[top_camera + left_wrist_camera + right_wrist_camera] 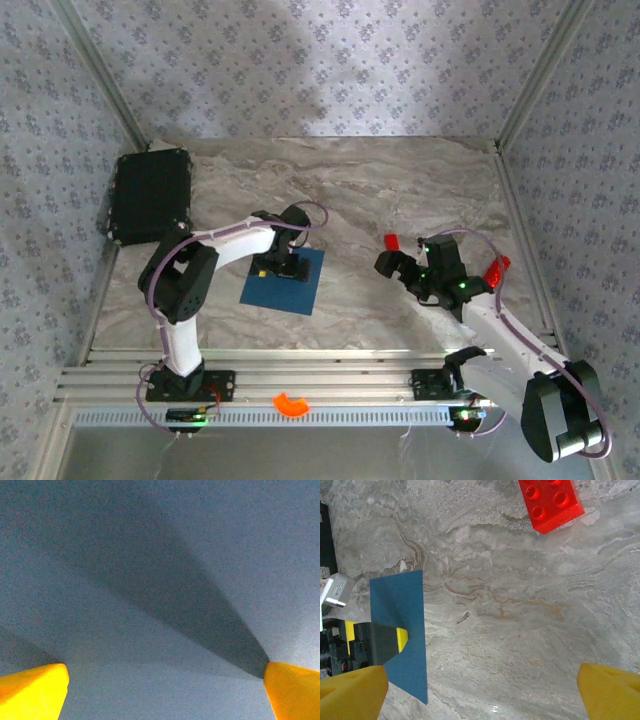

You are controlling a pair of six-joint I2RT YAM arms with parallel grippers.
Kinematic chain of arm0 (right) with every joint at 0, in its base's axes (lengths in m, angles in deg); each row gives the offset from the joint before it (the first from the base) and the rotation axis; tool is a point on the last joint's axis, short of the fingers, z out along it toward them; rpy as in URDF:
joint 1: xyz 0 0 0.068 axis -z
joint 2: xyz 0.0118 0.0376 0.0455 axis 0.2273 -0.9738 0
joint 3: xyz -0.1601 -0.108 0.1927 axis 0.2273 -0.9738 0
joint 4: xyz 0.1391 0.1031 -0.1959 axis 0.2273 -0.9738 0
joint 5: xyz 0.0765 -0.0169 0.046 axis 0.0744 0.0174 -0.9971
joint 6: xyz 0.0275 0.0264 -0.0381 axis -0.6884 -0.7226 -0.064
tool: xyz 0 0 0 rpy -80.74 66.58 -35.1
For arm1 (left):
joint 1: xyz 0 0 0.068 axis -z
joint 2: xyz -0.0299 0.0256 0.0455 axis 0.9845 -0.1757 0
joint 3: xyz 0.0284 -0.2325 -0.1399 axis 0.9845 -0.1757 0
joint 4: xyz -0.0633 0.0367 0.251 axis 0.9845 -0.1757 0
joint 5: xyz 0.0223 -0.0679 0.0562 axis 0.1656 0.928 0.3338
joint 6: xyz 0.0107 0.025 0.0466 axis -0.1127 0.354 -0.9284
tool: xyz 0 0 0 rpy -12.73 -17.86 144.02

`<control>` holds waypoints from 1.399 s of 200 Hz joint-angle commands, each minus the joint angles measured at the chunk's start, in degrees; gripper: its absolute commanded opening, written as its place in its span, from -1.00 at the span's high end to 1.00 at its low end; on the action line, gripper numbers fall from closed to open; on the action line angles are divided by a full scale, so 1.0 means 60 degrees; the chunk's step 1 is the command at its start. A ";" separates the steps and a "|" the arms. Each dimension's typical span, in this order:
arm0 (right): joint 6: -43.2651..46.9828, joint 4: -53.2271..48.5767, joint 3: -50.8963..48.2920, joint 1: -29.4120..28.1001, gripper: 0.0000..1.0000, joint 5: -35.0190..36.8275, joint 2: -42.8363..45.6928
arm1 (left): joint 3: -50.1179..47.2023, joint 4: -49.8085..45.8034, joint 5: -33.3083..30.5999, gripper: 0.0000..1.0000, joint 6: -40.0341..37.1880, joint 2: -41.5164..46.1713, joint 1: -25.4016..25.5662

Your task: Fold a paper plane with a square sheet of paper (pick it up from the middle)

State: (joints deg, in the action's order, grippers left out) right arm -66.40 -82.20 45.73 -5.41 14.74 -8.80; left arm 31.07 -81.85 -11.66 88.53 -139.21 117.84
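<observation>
A: Grey marble-patterned table top (420,190) is sitting inside a booth of pale floral-patterned wall panels (300,60). Light is falling evenly and shadows are soft.

B: Where is the thin dark blue square sheet of paper (303,295) lying?

A: Flat on the marble, left of centre, and I am seeing no folds in it. The left gripper (284,264) is hanging right over its middle. Its yellow fingertips (35,690) are spread wide with paper showing between them. Whether they are touching it, I cannot tell.

B: And the right gripper (400,265)?

A: Hovering well apart from the sheet, jaws also gaping wide, with only bare marble between them. A small red studded plastic block (550,502) is lying on the marble ahead of it.

B: So picking up from the middle is the step in hand?

A: I am reading it that way. Thin paper on a hard top is offering no edge there. The fingers are needing to press lightly and draw together so a ridge is buckling up between them. Pressing too hard is risking a stray crease. Too light, and the sheet is sliding.

B: Other clutter?

A: A black rectangular case (150,195) is sitting at the far left corner. An orange curved piece (291,404) is resting on the aluminium rail (340,372) near the arm bases.
</observation>
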 commanded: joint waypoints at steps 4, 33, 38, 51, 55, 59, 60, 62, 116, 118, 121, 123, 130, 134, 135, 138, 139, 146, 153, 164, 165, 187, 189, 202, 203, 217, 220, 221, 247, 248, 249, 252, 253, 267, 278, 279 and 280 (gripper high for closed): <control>-0.0029 0.0002 -0.0073 -0.0077 -0.98 0.0055 -0.0051 | -0.0097 -0.0028 -0.0202 -1.00 0.0176 -0.0337 0.0059; -0.0059 -0.0056 -0.0069 -0.0080 -0.98 0.0139 -0.0073 | -0.0269 -0.0059 -0.0537 -1.00 0.0288 -0.0542 0.0138; -0.0074 -0.0063 -0.0073 -0.0073 -0.98 0.0163 -0.0075 | -0.0277 -0.0085 -0.0617 -1.00 0.0319 -0.0586 0.0154; -0.0081 -0.0076 -0.0069 -0.0075 -0.98 0.0187 -0.0082 | -0.0285 -0.0156 -0.0808 -0.99 0.0359 -0.0709 0.0199; -0.0082 -0.0092 -0.0067 -0.0081 -0.98 0.0199 -0.0080 | -0.0278 -0.0198 -0.0884 -1.00 0.0367 -0.0754 0.0223; -0.0104 -0.0101 -0.0065 -0.0066 -0.98 0.0201 -0.0103 | -0.0272 -0.0241 -0.0940 -0.99 0.0381 -0.0797 0.0249; -0.0108 -0.0101 -0.0072 -0.0062 -0.98 0.0209 -0.0106 | -0.0267 -0.0252 -0.0959 -1.00 0.0374 -0.0804 0.0250; -0.0118 -0.0112 -0.0067 -0.0070 -0.98 0.0214 -0.0098 | -0.0253 -0.0257 -0.0973 -0.99 0.0369 -0.0809 0.0262; -0.0192 -0.0167 -0.0080 -0.0075 -0.98 0.0304 -0.0112 | -0.0495 0.0113 -0.0661 -0.99 0.0382 -0.0943 0.0347; -0.0198 -0.0173 -0.0080 -0.0074 -0.98 0.0300 -0.0110 | -0.0518 0.0128 -0.0638 -0.99 0.0382 -0.0939 0.0349; -0.0199 -0.0178 -0.0067 -0.0073 -0.98 0.0304 -0.0110 | -0.0536 0.0156 -0.0604 -0.99 0.0369 -0.0929 0.0348; -0.0189 -0.0183 -0.0066 -0.0073 -0.98 0.0297 -0.0110 | -0.0540 0.0182 -0.0569 -0.99 0.0357 -0.0928 0.0352; -0.0189 -0.0211 -0.0065 -0.0080 -0.98 0.0319 -0.0118 | -0.0563 0.0233 -0.0509 -0.98 0.0340 -0.0920 0.0345; -0.0193 -0.0216 -0.0065 -0.0074 -0.98 0.0321 -0.0111 | -0.0582 0.0253 -0.0481 -0.98 0.0338 -0.0920 0.0350; -0.0197 -0.0217 -0.0058 -0.0073 -0.98 0.0327 -0.0110 | -0.0583 0.0251 -0.0466 -0.98 0.0338 -0.0916 0.0344; -0.0186 -0.0216 -0.0059 -0.0073 -0.98 0.0322 -0.0110 | -0.0583 0.0261 -0.0448 -0.98 0.0327 -0.0913 0.0340; -0.0186 -0.0210 -0.0055 -0.0073 -0.98 0.0320 -0.0110 | -0.0577 0.0277 -0.0427 -0.98 0.0325 -0.0913 0.0340; -0.0186 -0.0227 -0.0043 -0.0071 -0.98 0.0329 -0.0111 | -0.0599 0.0310 -0.0353 -0.98 0.0296 -0.0913 0.0332; -0.0199 -0.0222 -0.0050 -0.0085 -0.98 0.0331 -0.0110 | -0.0605 0.0351 -0.0315 -0.98 0.0280 -0.0891 0.0326; -0.0229 -0.0246 -0.0054 -0.0079 -0.98 0.0336 -0.0123 | -0.0643 0.0432 -0.0154 -0.98 0.0237 -0.0863 0.0289; -0.0229 -0.0247 -0.0052 -0.0076 -0.98 0.0335 -0.0116 | -0.0651 0.0443 -0.0148 -0.98 0.0236 -0.0859 0.0285; -0.0254 -0.0261 -0.0036 -0.0081 -0.98 0.0334 -0.0111 | -0.0828 0.0614 0.0172 -0.96 0.0207 -0.0669 0.0124; -0.0250 -0.0269 -0.0036 -0.0083 -0.98 0.0333 -0.0110 | -0.0851 0.0615 0.0207 -0.96 0.0199 -0.0643 0.0110; -0.0244 -0.0304 -0.0036 -0.0087 -0.98 0.0350 -0.0111 | -0.0925 0.0615 0.0253 -0.96 0.0166 -0.0555 0.0008; -0.0244 -0.0298 -0.0036 -0.0088 -0.98 0.0349 -0.0110 | -0.0931 0.0615 0.0260 -0.96 0.0164 -0.0544 0.0013; -0.0259 -0.0298 -0.0036 -0.0080 -0.98 0.0384 -0.0107 | -0.0925 0.0614 0.0242 -0.95 0.0077 -0.0488 -0.0019; -0.0284 -0.0294 -0.0036 -0.0087 -0.98 0.0384 -0.0100 | -0.0913 0.0616 0.0226 -0.94 0.0054 -0.0488 -0.0017; -0.0293 -0.0300 -0.0036 -0.0080 -0.98 0.0381 -0.0097 | -0.0910 0.0616 0.0210 -0.94 0.0050 -0.0481 -0.0022; -0.0355 -0.0271 -0.0036 -0.0128 -0.98 0.0407 -0.0095 | -0.0811 0.0551 0.0118 -0.89 0.0001 -0.0546 -0.0024; -0.0358 -0.0267 -0.0036 -0.0130 -0.98 0.0407 -0.0095 | -0.0800 0.0554 0.0112 -0.89 0.0001 -0.0561 -0.0025; -0.0359 -0.0272 -0.0036 -0.0131 -0.98 0.0414 -0.0095 | -0.0795 0.0556 0.0109 -0.89 0.0001 -0.0561 -0.0026; -0.0373 -0.0269 -0.0036 -0.0143 -0.98 0.0420 -0.0091 | -0.0800 0.0546 0.0107 -0.88 0.0001 -0.0561 -0.0018; -0.0374 -0.0273 -0.0036 -0.0144 -0.98 0.0421 -0.0093 | -0.0802 0.0552 0.0107 -0.87 0.0001 -0.0561 -0.0022; -0.0365 -0.0281 -0.0027 -0.0159 -0.98 0.0426 -0.0067 | -0.0775 0.0555 0.0120 -0.84 0.0028 -0.0576 -0.0019; -0.0361 -0.0316 -0.0033 -0.0160 -0.98 0.0458 -0.0062 | -0.0809 0.0593 0.0118 -0.84 0.0059 -0.0532 -0.0018; -0.0361 -0.0311 -0.0027 -0.0160 -0.98 0.0454 -0.0057 | -0.0807 0.0590 0.0127 -0.84 0.0059 -0.0532 -0.0023; -0.0361 -0.0309 -0.0032 -0.0161 -0.98 0.0460 -0.0046 | -0.0806 0.0596 0.0131 -0.84 0.0059 -0.0525 -0.0025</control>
State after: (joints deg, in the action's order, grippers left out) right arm -67.77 -82.65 45.71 -5.93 16.07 -9.22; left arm 28.93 -79.03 -12.21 88.95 -138.23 118.08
